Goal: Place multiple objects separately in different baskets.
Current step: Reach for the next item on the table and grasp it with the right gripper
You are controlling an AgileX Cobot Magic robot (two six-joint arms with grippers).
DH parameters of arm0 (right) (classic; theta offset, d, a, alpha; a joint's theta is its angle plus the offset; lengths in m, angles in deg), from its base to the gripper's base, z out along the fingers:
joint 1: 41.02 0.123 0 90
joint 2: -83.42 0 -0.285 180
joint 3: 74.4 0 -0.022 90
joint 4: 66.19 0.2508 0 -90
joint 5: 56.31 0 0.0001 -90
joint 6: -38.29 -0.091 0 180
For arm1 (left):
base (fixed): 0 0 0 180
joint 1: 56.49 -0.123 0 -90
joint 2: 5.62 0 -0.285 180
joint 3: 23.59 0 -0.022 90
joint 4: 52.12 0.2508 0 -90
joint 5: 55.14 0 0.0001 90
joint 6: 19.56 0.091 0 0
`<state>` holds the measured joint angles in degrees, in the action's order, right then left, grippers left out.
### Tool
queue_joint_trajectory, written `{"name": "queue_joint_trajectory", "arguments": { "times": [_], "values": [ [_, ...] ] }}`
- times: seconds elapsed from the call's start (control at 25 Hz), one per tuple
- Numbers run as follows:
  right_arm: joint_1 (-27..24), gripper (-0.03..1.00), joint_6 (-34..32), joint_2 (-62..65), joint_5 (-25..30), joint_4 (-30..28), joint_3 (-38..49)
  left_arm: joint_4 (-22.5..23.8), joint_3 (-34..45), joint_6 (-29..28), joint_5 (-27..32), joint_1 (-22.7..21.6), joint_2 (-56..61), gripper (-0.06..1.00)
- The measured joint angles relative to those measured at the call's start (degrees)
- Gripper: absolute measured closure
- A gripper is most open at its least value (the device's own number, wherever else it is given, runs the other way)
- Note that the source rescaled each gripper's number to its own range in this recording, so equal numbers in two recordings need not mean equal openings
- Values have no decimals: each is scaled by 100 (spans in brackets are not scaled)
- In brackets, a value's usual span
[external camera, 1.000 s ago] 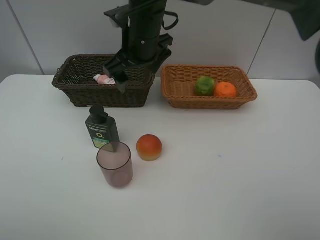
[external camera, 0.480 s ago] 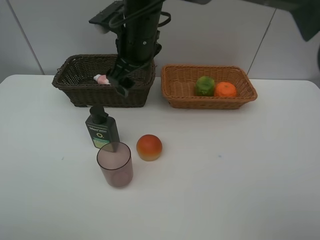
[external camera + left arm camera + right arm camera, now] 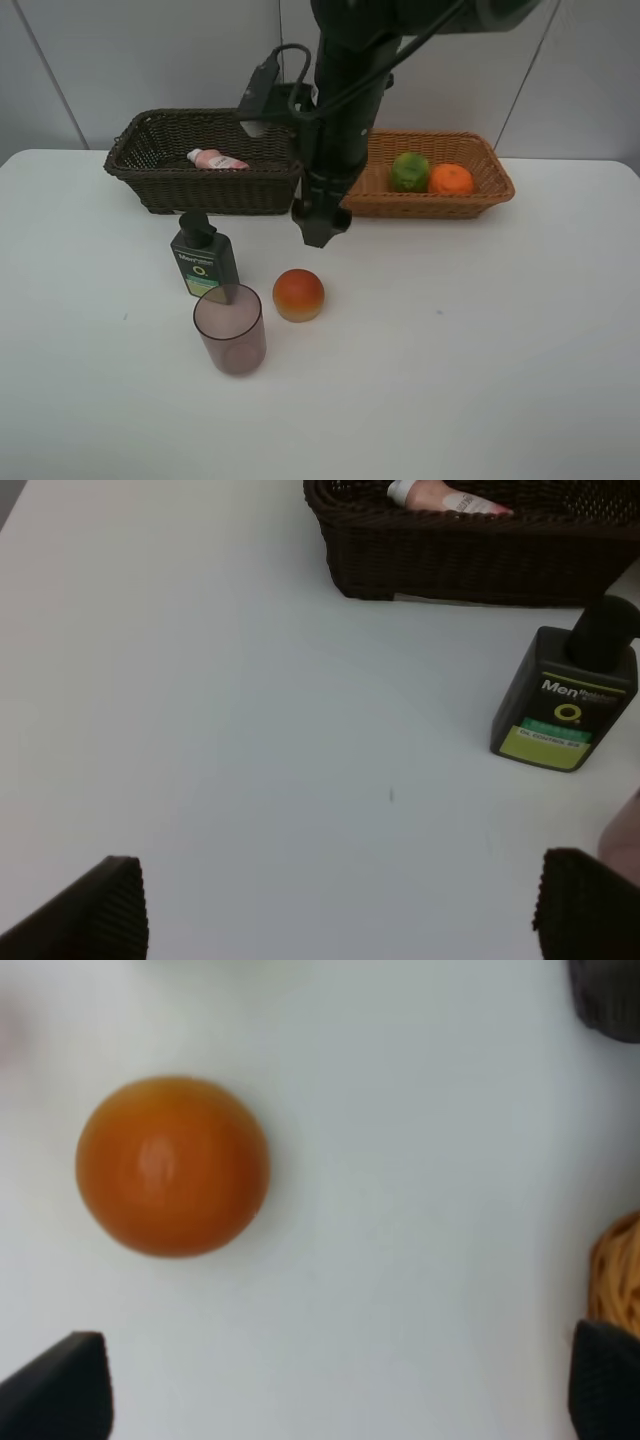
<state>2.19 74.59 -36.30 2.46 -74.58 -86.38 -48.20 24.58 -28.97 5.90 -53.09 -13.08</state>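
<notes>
The right gripper (image 3: pixel 322 228) hangs point-down over the white table (image 3: pixel 480 350) with its jaws spread wide. Its wrist view shows the two dark fingertips (image 3: pixel 60 1390) at opposite sides with only bare tabletop between them, so it holds nothing and touches nothing. The red-orange round fruit (image 3: pixel 172 1166) sits on the table just below and ahead of this gripper, more to one finger's side than centred in the gap, and clear of both fingers. The light orange-tan basket (image 3: pixel 440 205) lies close behind the right arm, with the green oval fruit (image 3: pixel 409 171) and the orange tangerine (image 3: pixel 451 179) side by side inside it. The left gripper (image 3: pixel 340 910) is likewise fully spread and empty, its fingertips over bare table. Ahead of it, toward one finger's side, the dark green pump bottle (image 3: pixel 567 702) stands upright. Beyond the bottle is the dark brown basket (image 3: pixel 450 570), in which the pink bottle with white cap (image 3: pixel 445 497) lies on its side. The translucent mauve cup (image 3: pixel 230 330) stands upright on the table just beside the pump bottle and near the round fruit, apart from both grippers.
</notes>
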Motion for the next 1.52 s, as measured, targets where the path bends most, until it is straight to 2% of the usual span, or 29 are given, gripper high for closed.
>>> {"name": "queue_joint_trajectory", "arguments": {
  "times": [0.12,0.28,0.36,0.48,0.68,1.52],
  "values": [
    [-64,-3,750,173,-395,346,601,0,0,0,0,0,0,-6],
    [-71,-3,2113,185,-494,998,881,0,0,0,0,0,0,-6],
    [-71,-3,2695,185,-569,1110,886,0,0,0,0,0,0,-6],
    [-71,-3,3148,179,-723,1105,886,0,0,0,0,0,0,-6],
    [-71,-3,3350,-65,-983,1097,886,0,0,0,0,0,0,-6],
    [-71,-3,3371,-959,-1687,1049,915,0,0,0,0,0,0,-6]
  ]
}}
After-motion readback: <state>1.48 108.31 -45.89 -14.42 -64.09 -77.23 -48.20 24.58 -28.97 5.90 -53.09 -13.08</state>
